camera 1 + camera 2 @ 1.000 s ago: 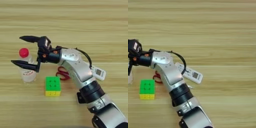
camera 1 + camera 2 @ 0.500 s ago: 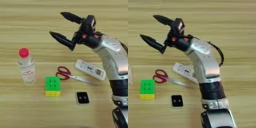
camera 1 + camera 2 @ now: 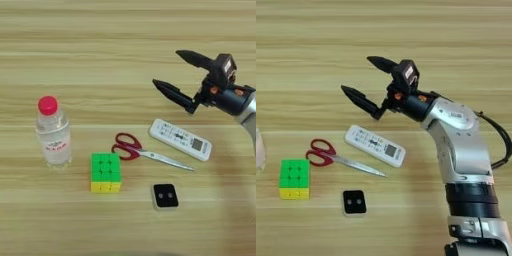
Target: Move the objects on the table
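Note:
A clear plastic bottle [image 3: 52, 134] with a red cap stands upright at the left of the table [image 3: 100, 45]. Red-handled scissors [image 3: 141, 151] lie in the middle, blades pointing right. Just right of them lies a slim white remote control [image 3: 180, 139], slanted. My right gripper [image 3: 166, 71] hovers open above and behind the remote, its two black fingers [image 3: 360, 99] spread wide and pointing left, with nothing between them. It is far from the bottle.
A green and yellow cube [image 3: 105, 172] sits in front of the scissors' handles. A small black square pad [image 3: 165, 195] lies near the front, right of the cube. My silver forearm [image 3: 461, 150] comes up from the bottom right.
My gripper was open around the bottle a second ago. It has drawn back to the right, leaving the bottle standing, and now hangs above the remote.

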{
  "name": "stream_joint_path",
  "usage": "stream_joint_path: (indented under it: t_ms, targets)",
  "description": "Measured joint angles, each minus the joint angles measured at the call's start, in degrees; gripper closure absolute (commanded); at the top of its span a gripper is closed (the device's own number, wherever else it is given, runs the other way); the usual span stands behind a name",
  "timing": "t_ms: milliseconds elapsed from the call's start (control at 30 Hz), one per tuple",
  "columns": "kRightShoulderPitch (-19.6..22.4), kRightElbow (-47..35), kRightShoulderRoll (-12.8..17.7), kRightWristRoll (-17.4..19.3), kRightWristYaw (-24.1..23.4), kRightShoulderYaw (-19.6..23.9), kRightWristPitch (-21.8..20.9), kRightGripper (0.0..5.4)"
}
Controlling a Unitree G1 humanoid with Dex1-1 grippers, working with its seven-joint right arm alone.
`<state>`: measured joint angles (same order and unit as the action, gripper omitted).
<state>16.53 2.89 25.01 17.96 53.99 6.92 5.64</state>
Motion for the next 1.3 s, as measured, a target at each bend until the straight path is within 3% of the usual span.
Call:
stream_joint_path:
  t_ms: [133, 267, 500, 800, 1300]
  targets:
    - [-1.1, 7.0, 0.9, -3.1, 0.7, -1.0, -2.7, 0.03]
    - [-2.1, 12.2, 2.9, -5.4, 5.3, -3.3, -4.2, 0.03]
    - [-2.4, 15.6, 5.7, -7.9, 8.9, -5.7, -4.6, 0.03]
    - [-2.5, 17.5, 6.6, -12.0, 9.0, -8.9, -3.6, 0.03]
    - [-2.3, 19.6, 6.9, -15.6, 8.8, -10.9, -4.0, 0.04]
